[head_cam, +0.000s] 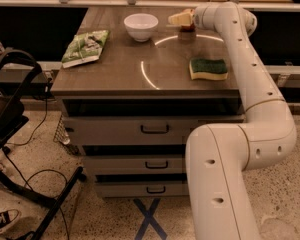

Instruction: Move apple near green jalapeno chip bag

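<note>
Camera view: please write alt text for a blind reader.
The gripper is just above the mostly hidden apple at the back right of the table. The green jalapeno chip bag lies at the left edge; a white bowl stands between them, and a sponge sits front right.

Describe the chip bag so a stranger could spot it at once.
On the tabletop above the drawers, go to the left edge, opposite the gripper at the back right. The chip bag lies flat there, left of the white bowl. It is crinkled, light green with white patches, unlike the thick green-and-yellow sponge.
</note>
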